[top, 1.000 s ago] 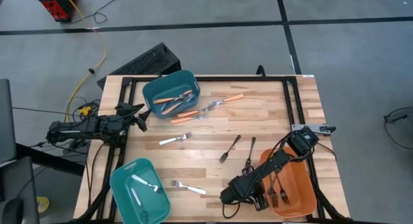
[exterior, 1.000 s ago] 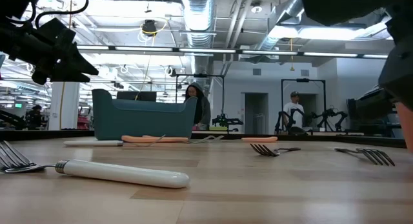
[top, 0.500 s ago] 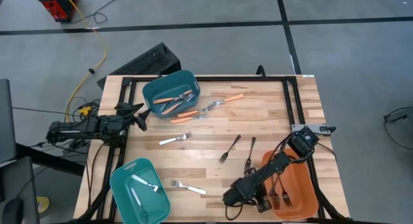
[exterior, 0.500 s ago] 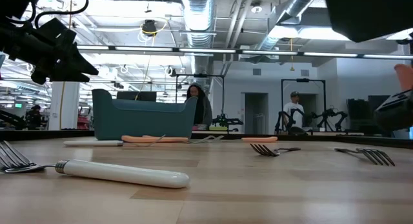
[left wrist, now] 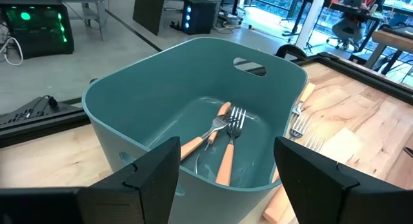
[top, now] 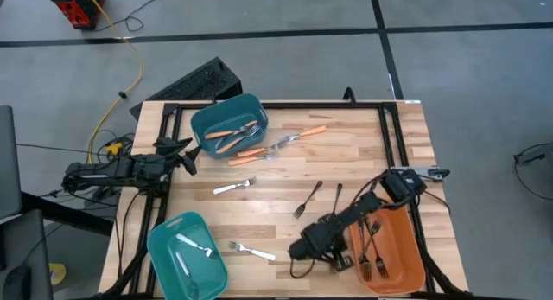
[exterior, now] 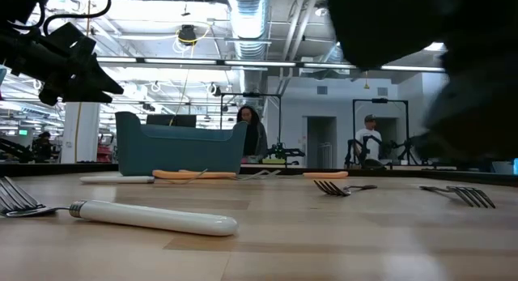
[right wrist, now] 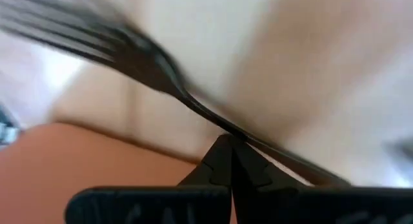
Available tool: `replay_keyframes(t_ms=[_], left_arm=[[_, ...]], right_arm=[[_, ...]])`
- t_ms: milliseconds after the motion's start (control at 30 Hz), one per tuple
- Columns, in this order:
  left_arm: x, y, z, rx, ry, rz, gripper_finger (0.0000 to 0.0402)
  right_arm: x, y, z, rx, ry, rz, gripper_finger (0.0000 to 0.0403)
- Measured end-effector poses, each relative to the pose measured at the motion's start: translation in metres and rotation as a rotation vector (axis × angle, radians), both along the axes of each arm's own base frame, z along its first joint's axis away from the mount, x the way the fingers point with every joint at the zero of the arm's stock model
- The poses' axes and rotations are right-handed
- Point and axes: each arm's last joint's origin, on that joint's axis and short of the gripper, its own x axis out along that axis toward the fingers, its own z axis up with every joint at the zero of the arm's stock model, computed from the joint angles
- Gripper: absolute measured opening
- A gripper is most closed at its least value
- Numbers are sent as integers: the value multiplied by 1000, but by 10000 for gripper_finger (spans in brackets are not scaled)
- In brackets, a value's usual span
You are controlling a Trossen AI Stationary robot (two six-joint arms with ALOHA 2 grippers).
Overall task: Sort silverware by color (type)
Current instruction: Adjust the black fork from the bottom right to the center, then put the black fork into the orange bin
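Forks of three kinds, spread over a wooden table [top: 363,153] and three bins. Right gripper [top: 302,246] low over the near part of the table, just beside the orange bin [top: 406,257], fingers [right wrist: 226,162] pinched together on the thin handle of a black fork [right wrist: 148,69], tines sticking out past the fingertips. More black forks [top: 373,264] lying inside the orange bin; two further black ones [top: 308,199] flat on the wood between that bin and the table's middle. Left gripper [top: 183,155] waiting at the table's left edge, next to the far teal bin [top: 226,117], fingers [left wrist: 155,172] standing well apart, nothing between them. Orange-handled forks [left wrist: 222,143] resting in that far teal bin, more orange-handled ones [top: 304,133] loose on the table just beside it. White fork [top: 234,187] alone near the table's middle, another [top: 251,251] close to the near edge, a third [top: 195,245] inside the near teal bin [top: 164,244]. People standing far off in the room behind, seen from the low view.
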Motion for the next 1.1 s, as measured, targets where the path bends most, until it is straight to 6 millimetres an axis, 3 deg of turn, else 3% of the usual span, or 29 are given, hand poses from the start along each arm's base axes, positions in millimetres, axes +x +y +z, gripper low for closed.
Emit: replay_keyframes(t_ms=[633, 867, 1100], left_arm=[[0, 0, 0, -3, -4, 4, 235], [0, 0, 0, -5, -7, 5, 235], [0, 0, 0, -10, -13, 7, 235]], right_arm=[[69, -114, 4, -197, -351, 116, 17], [108, -140, 27, -291, -593, 68, 17], [122, -146, 64, -287, -671, 18, 22]])
